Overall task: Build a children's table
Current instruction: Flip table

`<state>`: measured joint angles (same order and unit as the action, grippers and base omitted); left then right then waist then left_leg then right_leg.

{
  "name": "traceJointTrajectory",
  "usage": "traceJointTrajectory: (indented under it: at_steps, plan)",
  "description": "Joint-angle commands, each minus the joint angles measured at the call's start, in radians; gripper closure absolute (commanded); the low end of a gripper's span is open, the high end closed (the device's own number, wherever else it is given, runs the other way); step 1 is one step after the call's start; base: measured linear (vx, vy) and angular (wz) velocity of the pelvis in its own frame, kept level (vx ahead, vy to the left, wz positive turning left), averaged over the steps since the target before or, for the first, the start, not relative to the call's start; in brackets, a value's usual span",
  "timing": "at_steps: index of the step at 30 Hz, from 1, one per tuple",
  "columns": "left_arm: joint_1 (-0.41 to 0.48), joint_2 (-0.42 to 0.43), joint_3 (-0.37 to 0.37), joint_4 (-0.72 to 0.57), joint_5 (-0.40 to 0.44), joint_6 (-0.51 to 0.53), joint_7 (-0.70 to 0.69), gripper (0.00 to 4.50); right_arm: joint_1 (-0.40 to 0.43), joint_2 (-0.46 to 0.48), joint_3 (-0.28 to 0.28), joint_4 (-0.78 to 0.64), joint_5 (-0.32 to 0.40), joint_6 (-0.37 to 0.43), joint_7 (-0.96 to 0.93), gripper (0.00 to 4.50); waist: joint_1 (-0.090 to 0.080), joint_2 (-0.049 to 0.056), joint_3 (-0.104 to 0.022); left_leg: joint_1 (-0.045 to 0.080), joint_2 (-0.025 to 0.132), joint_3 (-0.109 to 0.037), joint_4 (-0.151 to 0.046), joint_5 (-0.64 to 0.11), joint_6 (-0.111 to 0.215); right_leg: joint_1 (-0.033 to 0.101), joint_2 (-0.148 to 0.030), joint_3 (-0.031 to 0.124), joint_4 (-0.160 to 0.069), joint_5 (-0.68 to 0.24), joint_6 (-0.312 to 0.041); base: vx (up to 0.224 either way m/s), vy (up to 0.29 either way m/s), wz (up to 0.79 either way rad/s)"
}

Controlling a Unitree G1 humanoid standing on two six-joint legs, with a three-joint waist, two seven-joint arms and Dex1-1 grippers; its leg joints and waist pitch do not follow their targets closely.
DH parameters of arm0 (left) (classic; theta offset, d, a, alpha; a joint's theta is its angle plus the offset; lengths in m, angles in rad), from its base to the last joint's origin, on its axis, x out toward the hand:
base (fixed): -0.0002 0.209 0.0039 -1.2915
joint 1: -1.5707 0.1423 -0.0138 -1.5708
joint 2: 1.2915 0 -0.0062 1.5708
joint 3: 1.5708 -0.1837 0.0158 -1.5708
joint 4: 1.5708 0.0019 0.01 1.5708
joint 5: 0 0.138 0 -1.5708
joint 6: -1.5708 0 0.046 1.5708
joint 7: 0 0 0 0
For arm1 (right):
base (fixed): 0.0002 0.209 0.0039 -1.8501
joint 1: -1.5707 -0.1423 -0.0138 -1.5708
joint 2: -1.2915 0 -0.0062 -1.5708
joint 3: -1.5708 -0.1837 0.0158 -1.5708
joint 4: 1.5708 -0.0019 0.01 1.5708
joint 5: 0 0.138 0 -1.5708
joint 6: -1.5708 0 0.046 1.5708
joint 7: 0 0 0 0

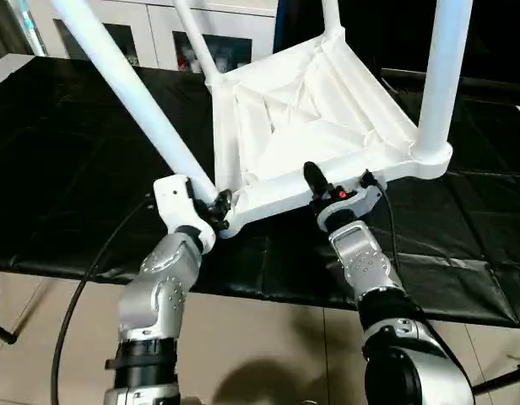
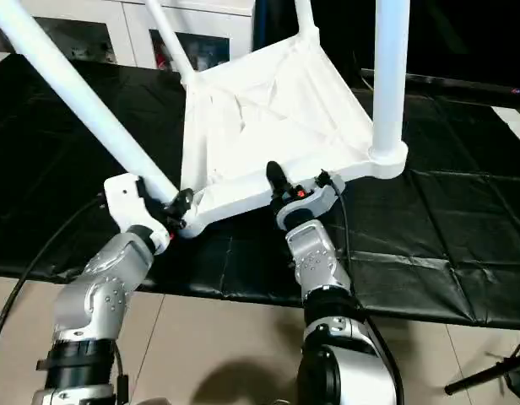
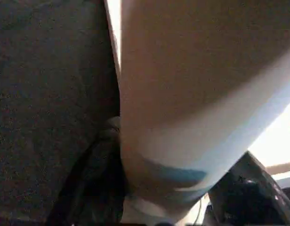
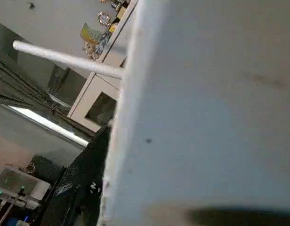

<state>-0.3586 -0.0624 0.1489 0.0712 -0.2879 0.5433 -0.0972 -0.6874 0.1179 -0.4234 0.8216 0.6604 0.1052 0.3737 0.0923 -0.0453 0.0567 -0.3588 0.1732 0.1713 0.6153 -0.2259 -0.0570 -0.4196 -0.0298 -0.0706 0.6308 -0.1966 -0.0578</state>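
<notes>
The children's table lies upside down and tilted on black cloth, its ribbed white underside (image 1: pixel 311 118) facing up. White legs stand in the corner sockets: near left (image 1: pixel 133 93), near right (image 1: pixel 441 76), and two at the far corners (image 1: pixel 192 38). My left gripper (image 1: pixel 211 207) is shut on the base of the near-left leg (image 3: pixel 182 94), right at its socket. At the middle of the tabletop's near rim (image 4: pixel 206 117), my right gripper (image 1: pixel 338 187) has one black finger (image 1: pixel 313 177) over the rim and the other outside it, closed on the edge.
A black cloth (image 1: pixel 74 169) covers the work surface, whose front edge runs just behind my forearms. A white glass-door cabinet (image 1: pixel 150 34) stands at the back left. A black cable (image 1: pixel 83 278) hangs beside my left arm over the tiled floor (image 1: pixel 268 346).
</notes>
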Motion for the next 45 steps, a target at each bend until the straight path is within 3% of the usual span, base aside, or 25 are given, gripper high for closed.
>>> traceJointTrajectory:
  at_steps: [1,4,8,11,13,15,18,21,23,28,31,33,36,40,45]
  plan:
    - [-0.015,0.002,-0.074,-0.006,-0.029,0.020,-0.098,1.81,-0.040,-0.022,0.023,-0.032,-0.025,-0.035,0.039,2.39,0.006,0.005,-0.078,0.000,0.058,-0.020,-0.054,0.095,0.149,0.074,-0.114,0.059,-0.052,0.045,-0.199,0.000,0.000,0.00]
    - [-0.005,0.036,-0.090,-0.038,-0.039,0.041,-0.144,1.68,-0.031,-0.034,0.017,-0.056,-0.021,-0.033,0.028,2.39,0.008,0.000,-0.080,0.001,0.056,-0.020,-0.051,0.118,0.156,0.074,-0.115,0.059,-0.047,0.069,-0.205,0.000,0.000,0.00]
    - [0.018,0.109,-0.115,-0.086,-0.047,0.057,-0.227,1.39,-0.029,-0.054,0.009,-0.085,-0.024,-0.039,0.013,2.39,0.014,0.003,-0.086,-0.003,0.056,-0.020,-0.043,0.170,0.177,0.070,-0.114,0.059,-0.033,0.139,-0.221,0.000,0.000,0.00]
    - [0.048,0.170,-0.111,-0.123,-0.062,0.072,-0.282,1.23,-0.032,-0.076,-0.006,-0.109,-0.024,-0.048,-0.007,2.39,0.018,0.005,-0.083,-0.006,0.054,-0.015,-0.039,0.156,0.181,0.063,-0.110,0.059,-0.033,0.133,-0.223,0.000,0.000,0.00]
    - [0.074,0.210,-0.113,-0.149,-0.057,0.080,-0.305,0.97,-0.038,-0.090,-0.015,-0.118,-0.028,-0.061,-0.018,2.39,0.023,0.009,-0.078,-0.003,0.057,-0.015,-0.043,0.105,0.159,0.060,-0.111,0.060,-0.042,0.066,-0.215,0.000,0.000,0.00]
    - [0.125,0.260,-0.105,-0.204,-0.065,0.085,-0.339,0.89,-0.048,-0.114,-0.032,-0.130,-0.029,-0.085,-0.042,2.39,0.026,0.012,-0.073,0.000,0.059,-0.014,-0.050,0.036,0.113,0.059,-0.110,0.061,-0.050,-0.022,-0.198,0.000,0.000,0.00]
    - [0.163,0.293,-0.101,-0.265,-0.067,0.085,-0.366,0.71,-0.056,-0.143,-0.045,-0.152,-0.036,-0.107,-0.070,2.41,0.029,0.012,-0.072,0.003,0.059,-0.013,-0.053,0.013,0.081,0.058,-0.106,0.062,-0.051,-0.038,-0.180,0.000,0.000,0.00]
    - [0.180,0.324,-0.105,-0.319,-0.065,0.087,-0.380,0.50,-0.058,-0.175,-0.051,-0.187,-0.057,-0.122,-0.116,2.41,0.044,0.011,-0.070,0.008,0.056,-0.007,-0.055,-0.023,0.057,0.052,-0.102,0.065,-0.056,-0.066,-0.157,0.000,0.000,0.00]
    - [0.181,0.358,-0.123,-0.371,-0.075,0.094,-0.410,0.49,-0.046,-0.212,-0.027,-0.240,-0.113,-0.124,-0.154,2.43,0.050,0.008,-0.070,0.008,0.053,-0.007,-0.057,-0.022,0.042,0.051,-0.097,0.065,-0.053,-0.071,-0.137,0.000,0.000,0.00]
    - [0.147,0.404,-0.166,-0.420,-0.049,0.077,-0.438,0.49,-0.013,-0.270,0.033,-0.343,-0.227,-0.074,-0.221,2.47,0.047,0.003,-0.072,-0.007,0.044,-0.009,-0.055,0.015,0.034,0.059,-0.094,0.065,-0.050,-0.047,-0.089,0.000,0.000,0.00]
    - [0.099,0.422,-0.178,-0.445,-0.047,0.078,-0.451,0.49,-0.006,-0.314,0.088,-0.406,-0.318,-0.012,-0.297,2.51,0.039,0.000,-0.071,-0.013,0.038,-0.009,-0.055,0.005,0.024,0.066,-0.094,0.065,-0.055,-0.072,-0.067,0.000,0.000,0.00]
    - [0.093,0.424,-0.179,-0.448,-0.046,0.079,-0.452,0.49,-0.006,-0.322,0.100,-0.414,-0.338,-0.007,-0.308,2.53,0.030,-0.002,-0.071,-0.015,0.038,-0.011,-0.056,-0.002,0.013,0.066,-0.093,0.064,-0.056,-0.086,-0.057,0.000,0.000,0.00]
    - [0.073,0.442,-0.190,-0.465,-0.039,0.082,-0.460,0.49,-0.013,-0.332,0.126,-0.444,-0.381,0.018,-0.350,2.55,0.021,-0.001,-0.072,-0.015,0.035,-0.010,-0.055,-0.003,0.010,0.066,-0.089,0.064,-0.056,-0.094,-0.049,0.000,0.000,0.00]
    - [0.042,0.455,-0.205,-0.479,-0.032,0.080,-0.464,0.49,-0.014,-0.351,0.199,-0.495,-0.490,0.042,-0.384,2.56,0.015,-0.001,-0.070,-0.015,0.036,-0.010,-0.055,-0.010,0.000,0.064,-0.087,0.063,-0.059,-0.110,-0.047,0.000,0.000,0.00]
    - [-0.003,0.478,-0.231,-0.477,0.000,0.060,-0.468,0.49,-0.014,-0.335,0.265,-0.533,-0.541,0.075,-0.391,2.57,0.013,0.001,-0.069,-0.015,0.037,-0.011,-0.056,-0.031,-0.006,0.063,-0.088,0.064,-0.061,-0.134,-0.039,0.000,0.000,0.00]
